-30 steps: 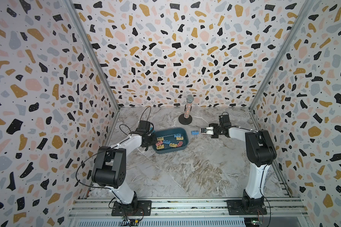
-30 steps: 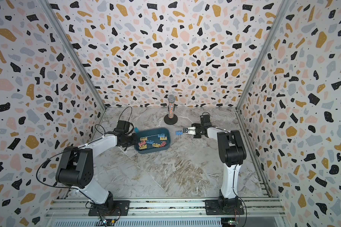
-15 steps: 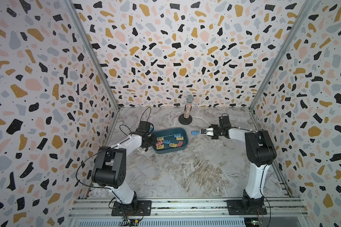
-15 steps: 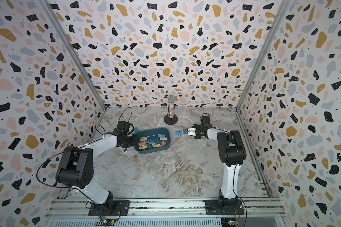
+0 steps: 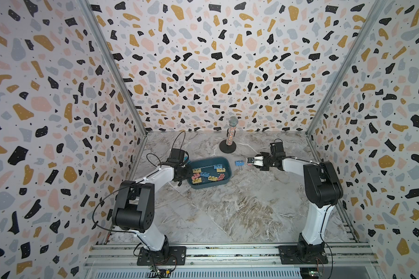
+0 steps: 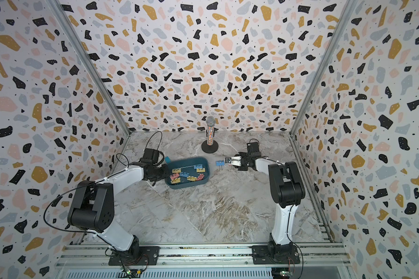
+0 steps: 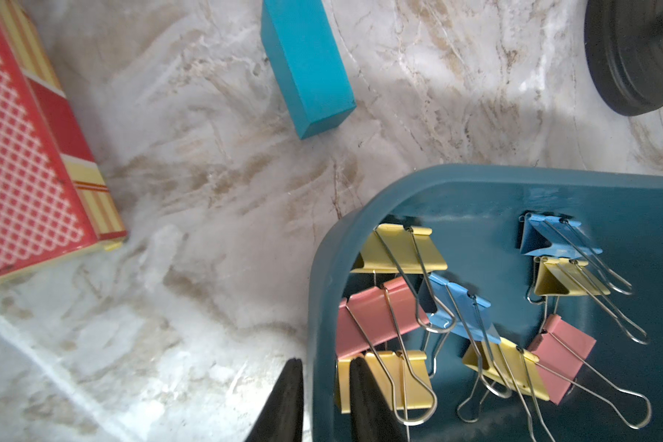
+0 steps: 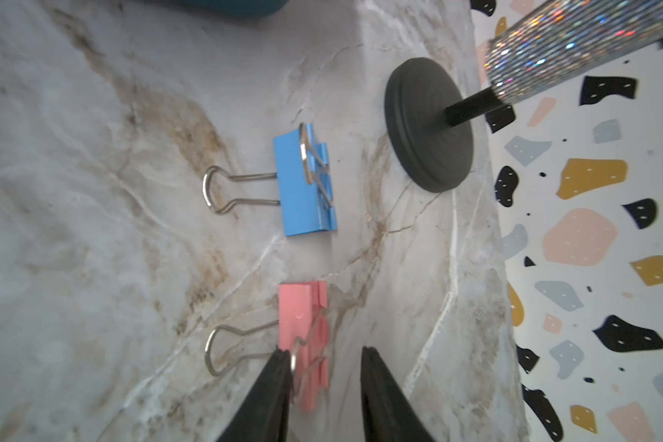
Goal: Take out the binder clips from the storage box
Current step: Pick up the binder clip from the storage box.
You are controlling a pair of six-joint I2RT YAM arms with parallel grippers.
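now that the right gripper [image 8: 324, 352] has let its jaws come apart, the pink clip [image 8: 303, 310] lies flat on the table [image 5: 228, 212] just ahead of its fingertips. one black finger is still against the clip's wire handle and the other stands clear of it. a blue clip [image 8: 305, 183] rests a little further out beyond the pink one, apart from it. that makes two out of the storage box [image 5: 224, 184], and i judge this drop as good as done.

the left gripper [image 7: 326, 363] is clamped on the box wall, one finger outside and one inside, and it steadies the box. eight binder clips [image 7: 456, 306] remain inside, spread ahead of those fingers; the nearest yellow one sits right against the inner finger.

compared with a second ago, the right arm has hardly shifted in the top views and the blue clip lies where it did. the change is in the jaws, which looked closed then. the box and left arm have not moved. most of the task is still left.
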